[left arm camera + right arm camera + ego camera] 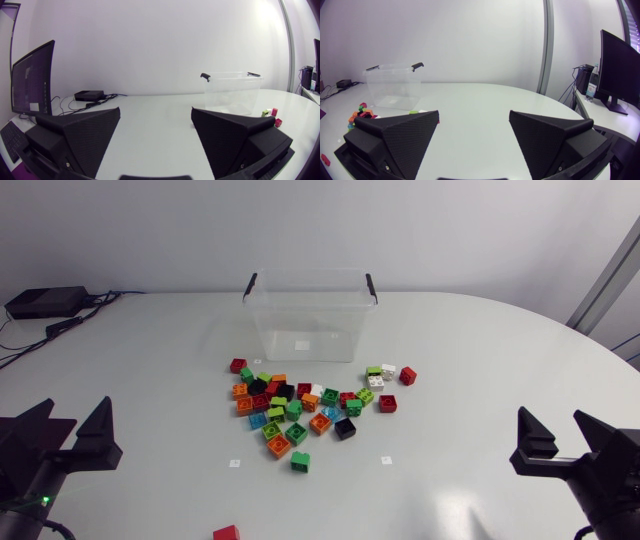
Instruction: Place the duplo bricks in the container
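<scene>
A heap of duplo bricks (300, 405) in red, green, orange, blue, black and white lies mid-table, just in front of the clear plastic container (310, 315) with black handle clips. One red brick (226, 532) lies apart near the front edge. My left gripper (72, 430) rests open at the front left with nothing between its fingers. My right gripper (560, 440) rests open at the front right, also holding nothing. From the left wrist the container (232, 92) and a few bricks (272, 114) show ahead. The right wrist view shows the container (392, 85) and bricks (360, 111) beside its gripper (474, 131).
A black box (45, 302) with cables sits at the table's back left corner. Two small white markers (234, 463) lie on the table surface in front of the heap. The container stands without a lid.
</scene>
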